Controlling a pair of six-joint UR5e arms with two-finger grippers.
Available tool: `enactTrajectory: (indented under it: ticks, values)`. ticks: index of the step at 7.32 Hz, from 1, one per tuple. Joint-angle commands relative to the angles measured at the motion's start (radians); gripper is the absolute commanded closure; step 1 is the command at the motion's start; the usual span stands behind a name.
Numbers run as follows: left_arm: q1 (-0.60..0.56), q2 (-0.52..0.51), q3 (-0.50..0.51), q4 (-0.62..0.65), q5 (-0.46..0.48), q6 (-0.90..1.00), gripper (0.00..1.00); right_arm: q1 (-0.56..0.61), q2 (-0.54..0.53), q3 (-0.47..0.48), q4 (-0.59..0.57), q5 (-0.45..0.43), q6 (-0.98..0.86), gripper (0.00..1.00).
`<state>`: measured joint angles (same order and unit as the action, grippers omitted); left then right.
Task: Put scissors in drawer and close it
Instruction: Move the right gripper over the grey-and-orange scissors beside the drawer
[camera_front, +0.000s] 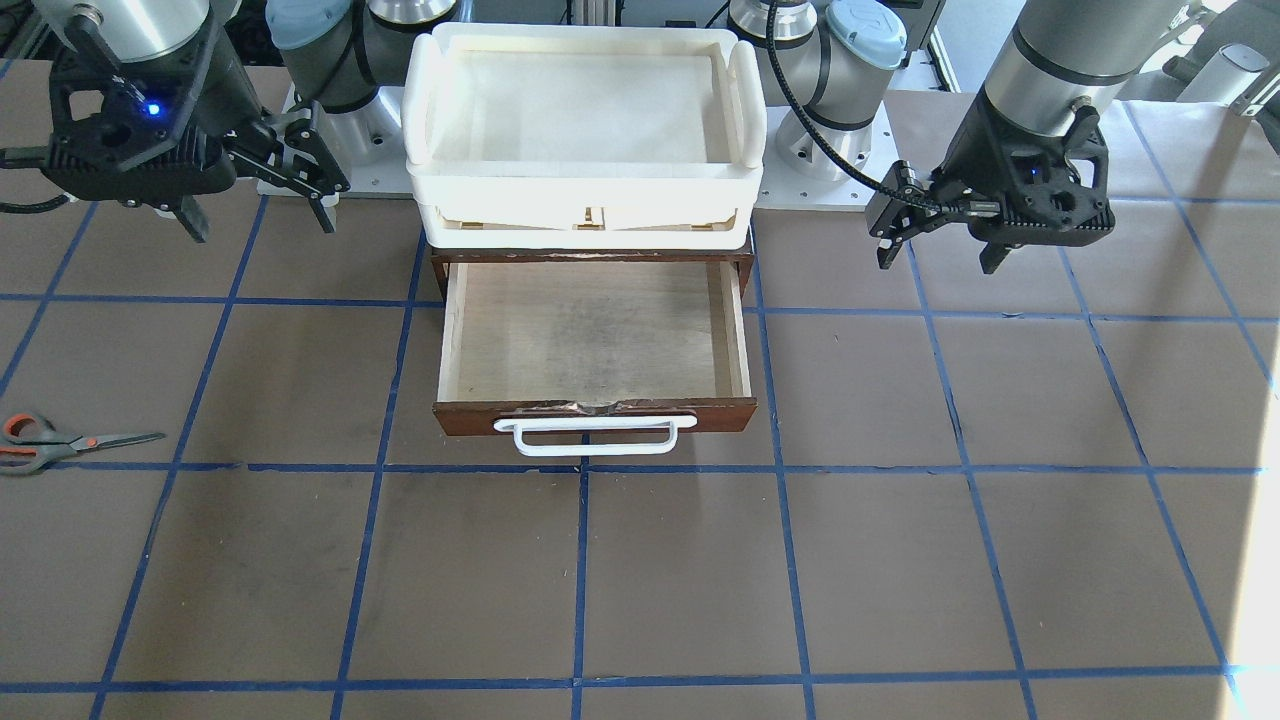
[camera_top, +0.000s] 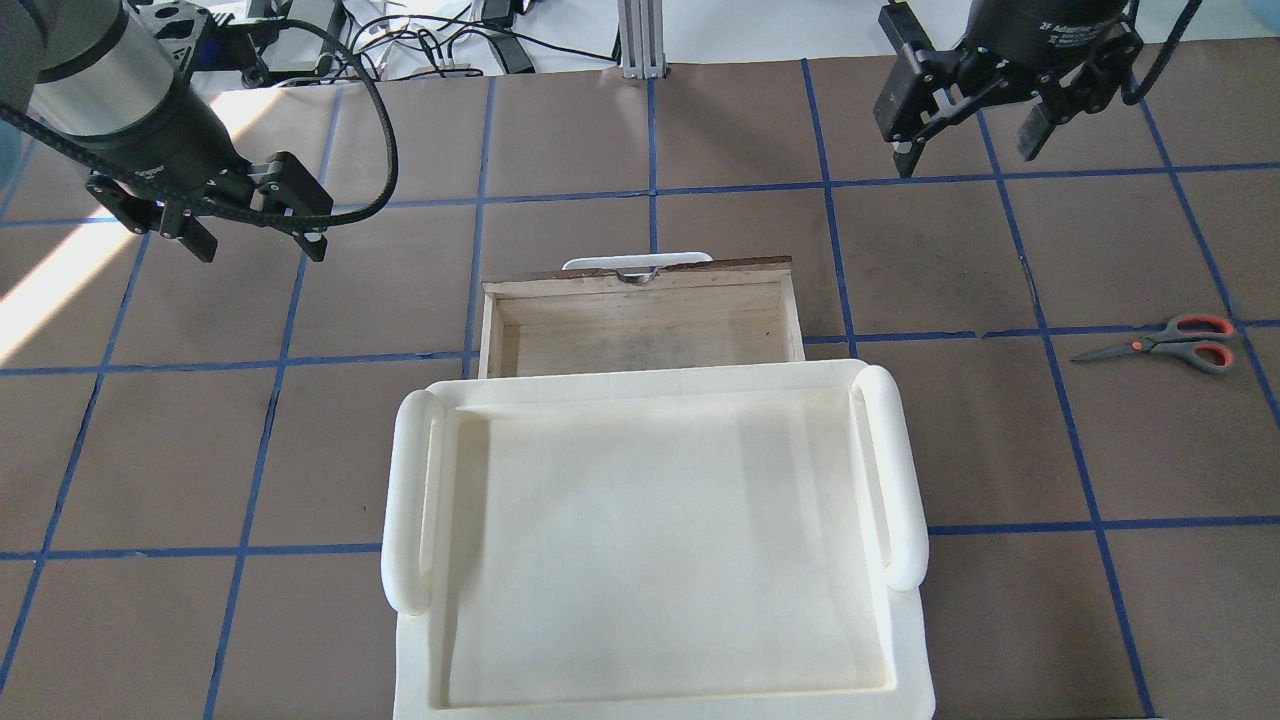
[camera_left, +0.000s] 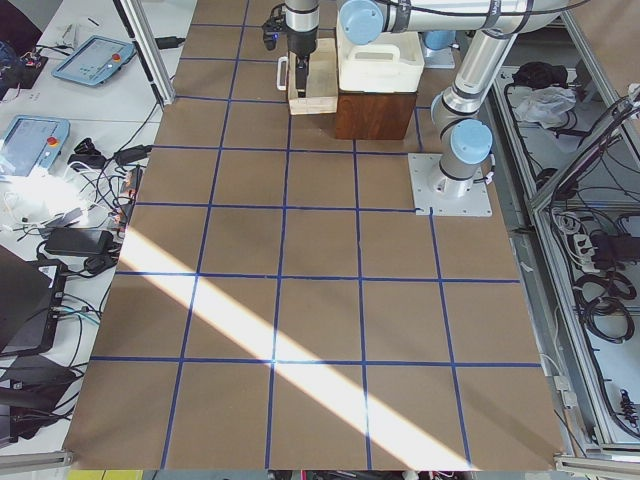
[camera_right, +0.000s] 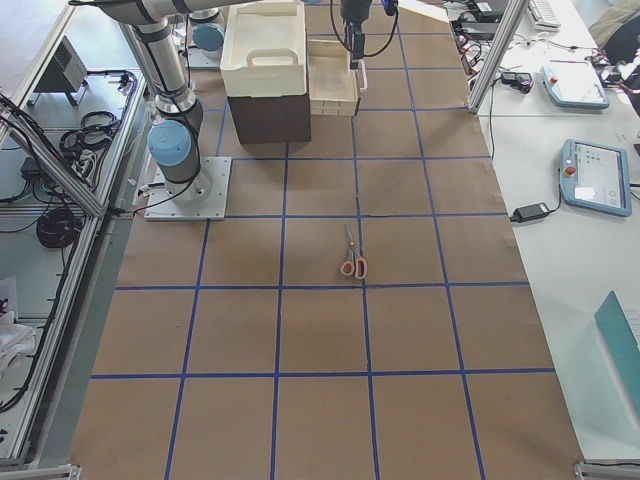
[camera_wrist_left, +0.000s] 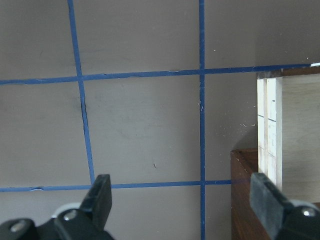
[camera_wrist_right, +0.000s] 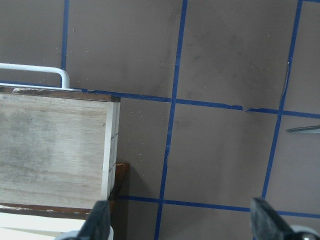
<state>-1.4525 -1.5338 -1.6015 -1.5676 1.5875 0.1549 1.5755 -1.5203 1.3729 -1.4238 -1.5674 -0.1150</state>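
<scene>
- The scissors (camera_top: 1170, 343) lie flat on the counter (camera_front: 640, 580) on the robot's right, well apart from the drawer (camera_top: 640, 330). Their blades point toward the drawer.
- The drawer is pulled open and holds nothing.
- The right claw (camera_top: 966, 155) and the left claw (camera_top: 260, 248) both hang above the counter, spread wide and holding nothing.
- Risk: the scissors are thin and flat. A claw that comes down too shallow would likely close on air, and one that comes down too deep would jam its tips into the counter.
- Risk: pinching a blade tip or one loop could let the pair swing or slip on the way over.
- Risk: the tray (camera_top: 405, 500) overhangs the drawer's far part. A release there, or across a drawer wall, could leave the scissors blocking the close.
- Risk: an off-centre push on the handle (camera_front: 595, 435) might skew the drawer or shove the whole cabinet.
- The overhead view shows the whole pair. The front-facing view cuts its loops at the edge, and the right wrist view catches only the blade tips.
- The front-facing view shows the handle in full, where the overhead view shows only a sliver past the drawer front.
- The exterior left view shows no scissors at all.
</scene>
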Motion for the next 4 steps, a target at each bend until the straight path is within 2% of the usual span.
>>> enactTrajectory:
  ticks: [1,2,4]
  values:
    - [0.000,0.001,0.000,0.001,-0.004,0.000,0.00,0.000,0.002,0.001,-0.001,0.001,0.000,0.00]
    - [0.000,0.001,0.000,0.000,-0.001,0.000,0.00,0.000,0.000,0.002,0.000,-0.002,-0.003,0.00]
    - [0.000,0.001,0.000,0.000,0.003,0.005,0.00,-0.020,0.002,0.017,-0.007,-0.003,-0.125,0.01]
